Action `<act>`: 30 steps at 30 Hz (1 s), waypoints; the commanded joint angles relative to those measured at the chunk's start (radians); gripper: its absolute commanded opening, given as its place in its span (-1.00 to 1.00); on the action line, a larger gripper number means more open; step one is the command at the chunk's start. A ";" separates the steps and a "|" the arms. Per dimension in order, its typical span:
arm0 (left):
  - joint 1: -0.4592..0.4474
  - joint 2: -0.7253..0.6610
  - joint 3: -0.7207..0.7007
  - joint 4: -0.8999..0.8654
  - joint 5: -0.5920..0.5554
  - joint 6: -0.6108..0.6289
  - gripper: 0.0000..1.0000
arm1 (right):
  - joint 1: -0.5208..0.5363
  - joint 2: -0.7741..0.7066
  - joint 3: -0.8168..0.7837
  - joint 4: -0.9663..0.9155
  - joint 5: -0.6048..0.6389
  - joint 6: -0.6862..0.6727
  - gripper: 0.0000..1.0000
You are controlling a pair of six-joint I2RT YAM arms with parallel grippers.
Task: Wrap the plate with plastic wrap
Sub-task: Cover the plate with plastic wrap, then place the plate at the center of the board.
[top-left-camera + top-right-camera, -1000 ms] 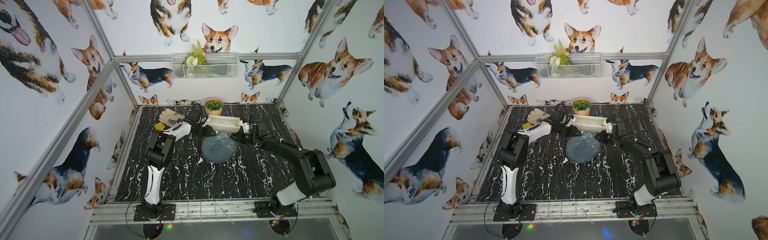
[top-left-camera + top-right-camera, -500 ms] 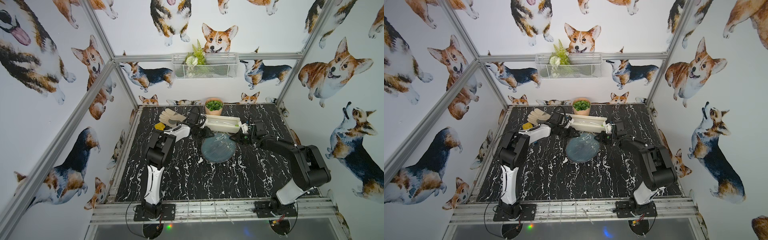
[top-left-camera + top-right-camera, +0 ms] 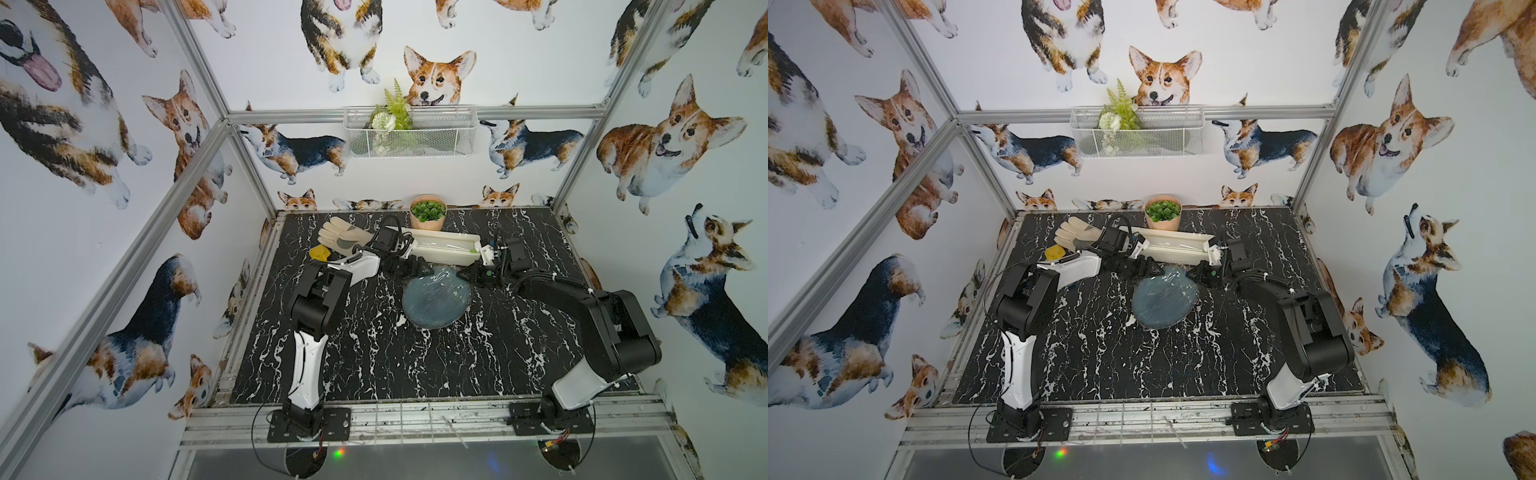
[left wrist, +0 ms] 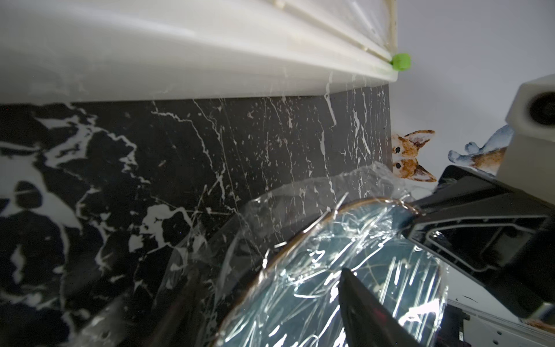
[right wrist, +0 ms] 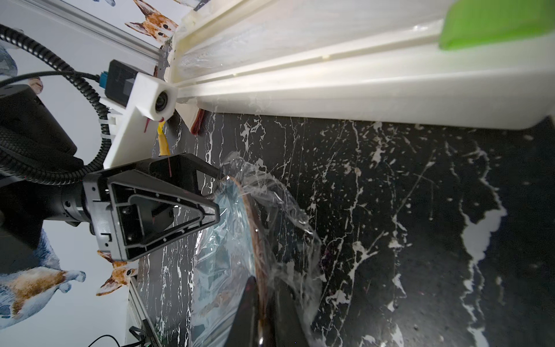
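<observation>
Left wrist view's edge cuts off the plate (image 4: 285, 300) and dispenser box (image 4: 180, 60).

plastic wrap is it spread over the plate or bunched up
Spread: in the left wrist view the crinkled glossy plastic wrap covers the blue face of the plate, and loose film flares past its rim.

Both top views look down from high in front; wrist views sit close, sharing the plate (image 4: 375, 246).

Round blue-grey plate (image 3: 436, 301), brown-rimmed, covered by crinkled glossy plastic wrap (image 4: 315, 192).
</observation>
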 commanded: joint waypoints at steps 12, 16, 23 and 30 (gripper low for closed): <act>0.059 -0.117 -0.037 -0.130 -0.101 0.050 1.00 | 0.005 -0.004 -0.027 0.146 -0.017 0.042 -1.00; 0.095 -0.178 -0.067 -0.186 -0.269 0.050 1.00 | 0.018 0.024 -0.030 0.174 0.032 0.059 -1.00; 0.137 -0.298 -0.166 -0.186 -0.382 0.032 1.00 | 0.055 0.106 -0.078 0.318 0.161 0.116 -1.00; 0.137 -0.377 -0.227 -0.149 -0.382 0.004 1.00 | 0.062 0.224 -0.095 0.423 0.192 0.161 -1.00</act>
